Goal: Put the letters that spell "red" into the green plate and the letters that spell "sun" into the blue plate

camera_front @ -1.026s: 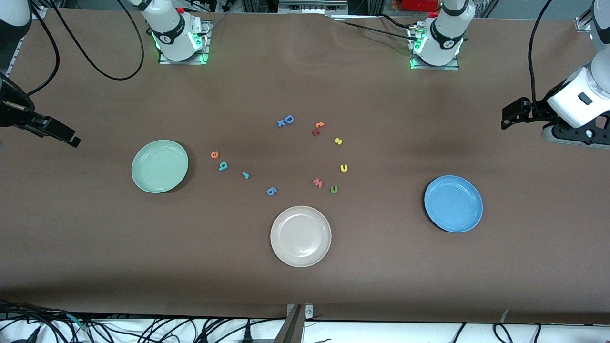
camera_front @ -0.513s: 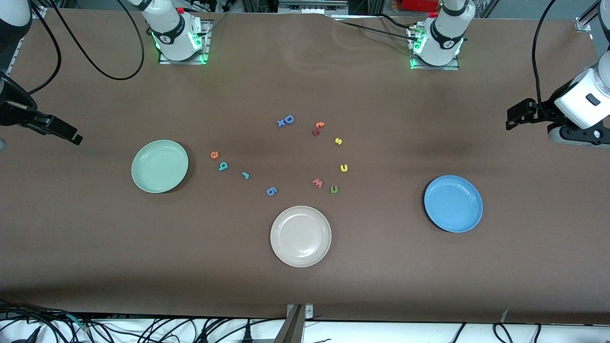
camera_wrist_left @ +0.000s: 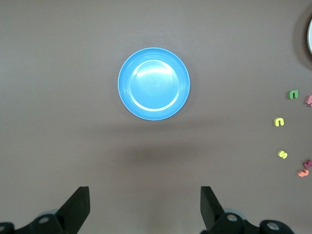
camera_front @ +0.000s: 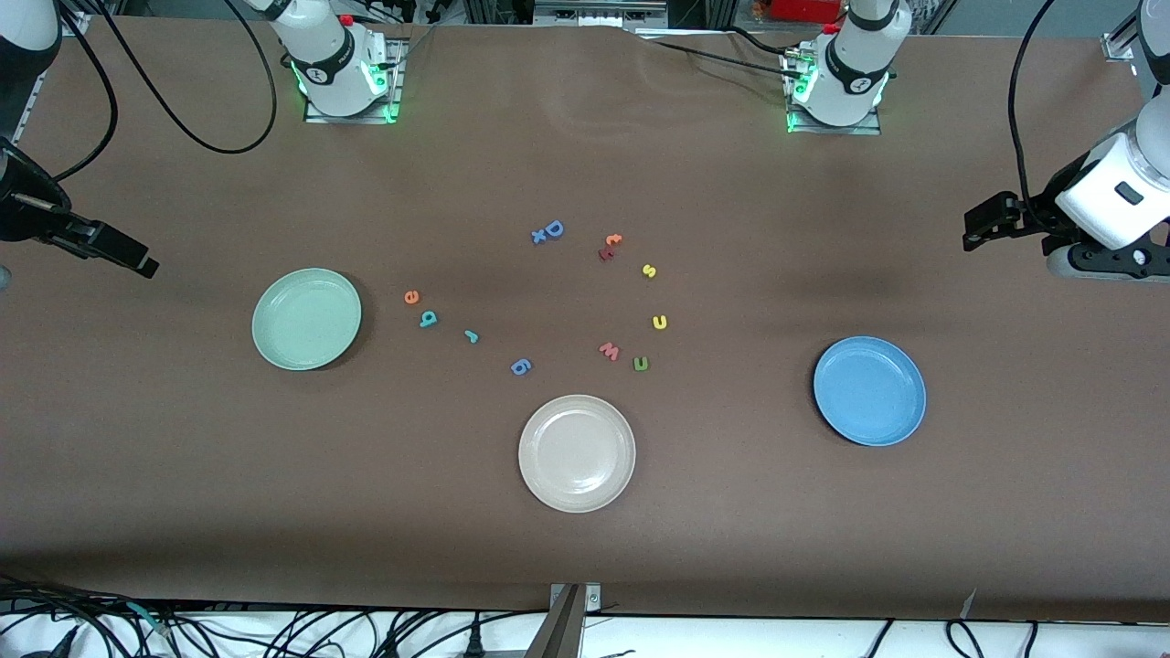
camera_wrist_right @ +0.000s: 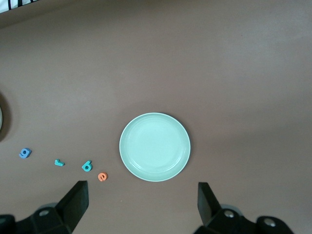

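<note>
We are starting with nothing sorted: both the round mint-green plate (camera_front: 306, 319) and the round sky-blue plate (camera_front: 869, 390) are lying empty. The left gripper (camera_wrist_left: 144, 207) is hovering up at its end of the table, the right gripper (camera_wrist_right: 141, 202) at its own end, both spread apart and holding nothing. Next we are reaching for the tiny orange foam "e" (camera_front: 411, 296), lying flat beside the green plate.

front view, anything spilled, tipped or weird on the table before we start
Nothing stands out. The green plate, blue plate and beige plate sit flat and empty; the foam letters lie scattered loose between them, none on a plate.
</note>
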